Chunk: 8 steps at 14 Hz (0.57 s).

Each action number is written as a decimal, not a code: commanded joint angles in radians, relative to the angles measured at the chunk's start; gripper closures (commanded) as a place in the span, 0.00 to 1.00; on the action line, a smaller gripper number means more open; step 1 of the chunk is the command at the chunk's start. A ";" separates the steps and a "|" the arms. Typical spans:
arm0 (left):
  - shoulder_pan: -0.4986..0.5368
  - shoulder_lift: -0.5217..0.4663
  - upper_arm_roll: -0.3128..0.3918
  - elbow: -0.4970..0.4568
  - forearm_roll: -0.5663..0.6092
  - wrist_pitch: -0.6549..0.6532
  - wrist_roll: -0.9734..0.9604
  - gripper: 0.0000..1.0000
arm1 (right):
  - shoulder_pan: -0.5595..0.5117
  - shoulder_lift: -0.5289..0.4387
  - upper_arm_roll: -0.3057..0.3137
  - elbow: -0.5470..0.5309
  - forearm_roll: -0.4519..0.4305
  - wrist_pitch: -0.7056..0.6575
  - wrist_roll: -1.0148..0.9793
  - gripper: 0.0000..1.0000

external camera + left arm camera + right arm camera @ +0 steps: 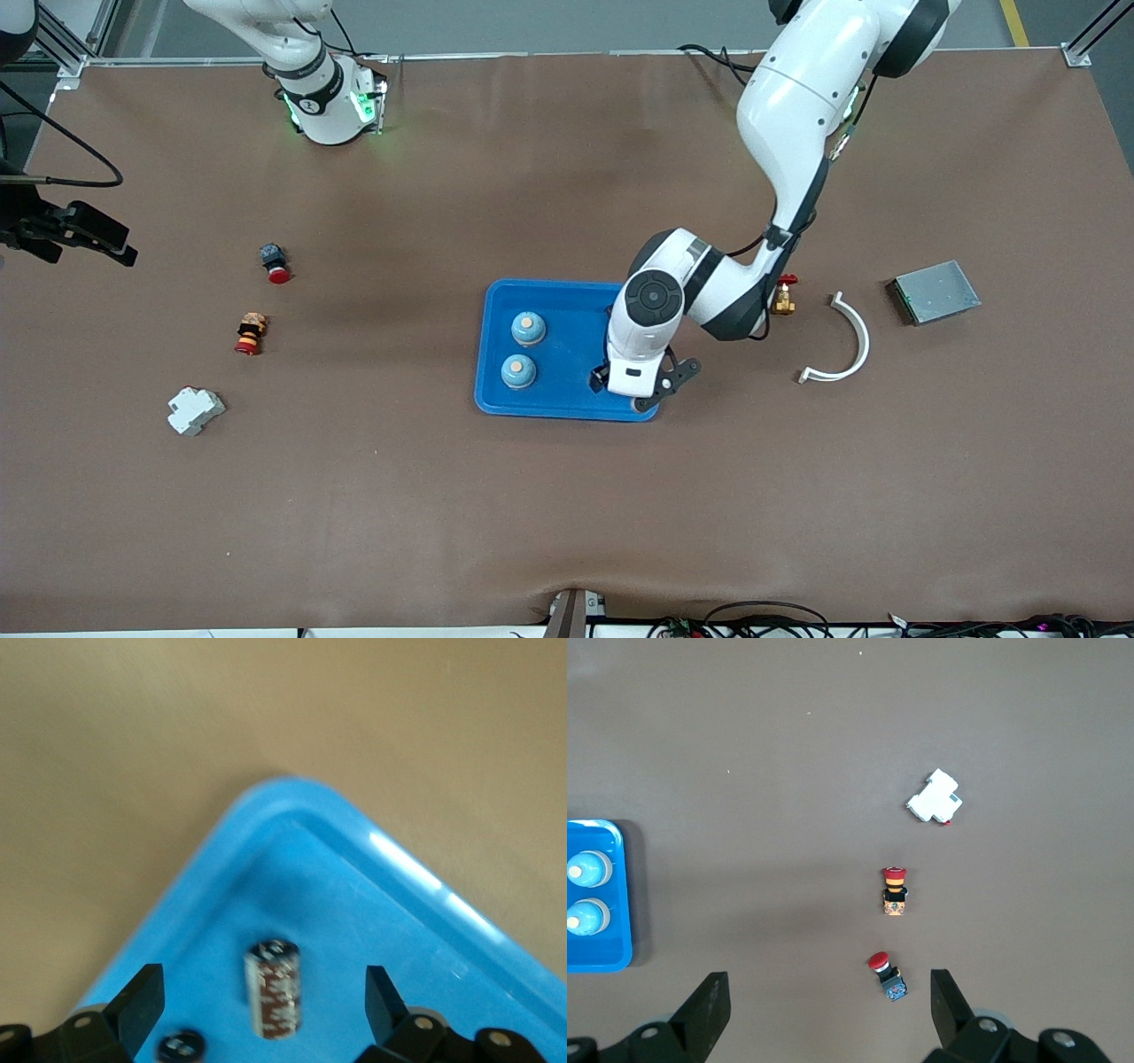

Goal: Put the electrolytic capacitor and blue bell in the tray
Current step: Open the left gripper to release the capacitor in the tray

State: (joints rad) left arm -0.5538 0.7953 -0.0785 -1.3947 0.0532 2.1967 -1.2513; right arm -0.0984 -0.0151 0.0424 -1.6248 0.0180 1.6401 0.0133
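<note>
left end effector [261, 997] released | capacitor [274, 988] blurred, seemingly lying in tray [425, 895] | right end effector [828, 997] released

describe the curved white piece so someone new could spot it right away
Start at the blue tray mid-table and go toward the left arm's end of the table. Between the tray and the grey metal plate lies the curved white piece, the only thin, half-ring-shaped thing there.

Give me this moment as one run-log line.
left pincer: open over tray, capacitor lying in tray | right pincer: open, waiting | blue bells: two in tray
</note>
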 commanded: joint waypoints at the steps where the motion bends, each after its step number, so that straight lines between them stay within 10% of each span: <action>1: 0.021 -0.062 0.011 -0.012 0.030 -0.089 0.055 0.00 | -0.003 -0.045 0.008 -0.053 0.011 0.003 0.016 0.00; 8: 0.166 -0.191 0.006 -0.015 0.024 -0.239 0.308 0.00 | -0.003 -0.052 0.007 -0.063 0.011 0.009 0.014 0.00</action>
State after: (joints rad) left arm -0.4165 0.6469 -0.0671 -1.3897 0.0665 1.9931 -0.9956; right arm -0.0980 -0.0304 0.0462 -1.6493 0.0190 1.6398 0.0134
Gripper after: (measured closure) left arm 0.000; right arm 0.000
